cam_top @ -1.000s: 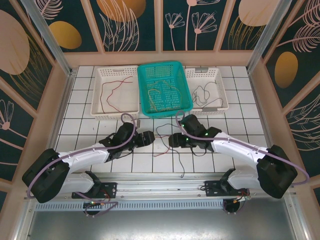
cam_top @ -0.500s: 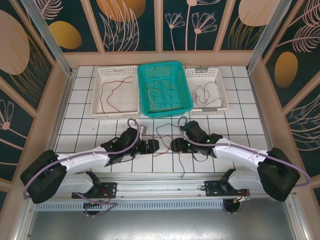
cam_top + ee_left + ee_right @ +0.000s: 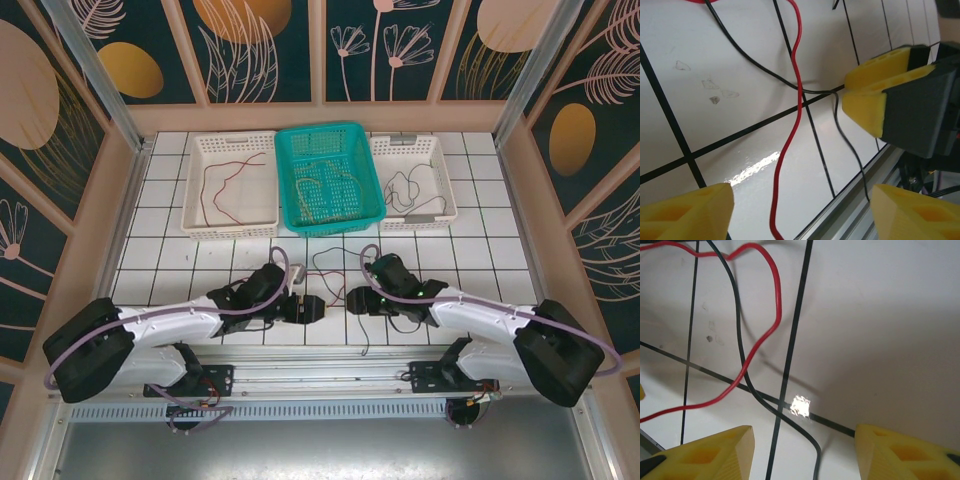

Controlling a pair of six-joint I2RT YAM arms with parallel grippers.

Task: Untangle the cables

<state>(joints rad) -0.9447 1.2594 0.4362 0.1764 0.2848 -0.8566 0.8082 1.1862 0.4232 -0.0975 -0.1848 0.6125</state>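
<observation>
since the earlier frame, both grippers have been drawn closer together over the loose cables [image 3: 328, 253] on the tiled table [image 3: 170, 260]. from above, the left gripper [image 3: 312, 308] and right gripper [image 3: 352, 298] are seen flanking the thin tangle. in the left wrist view, a red cable [image 3: 790, 135] is crossed by a black cable [image 3: 840, 125] above widely spread jaws. in the right wrist view, both wavy wires are seen running towards jaws held apart.

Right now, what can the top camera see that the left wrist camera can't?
The top camera brings in the teal basket at the back, with the left white basket and the right white basket beside it. The left wrist camera brings in little scuffs on a tile, and the left claw spread open. Both catch the red cable and the black cable lying on the white tiles, plus the right claw.
</observation>
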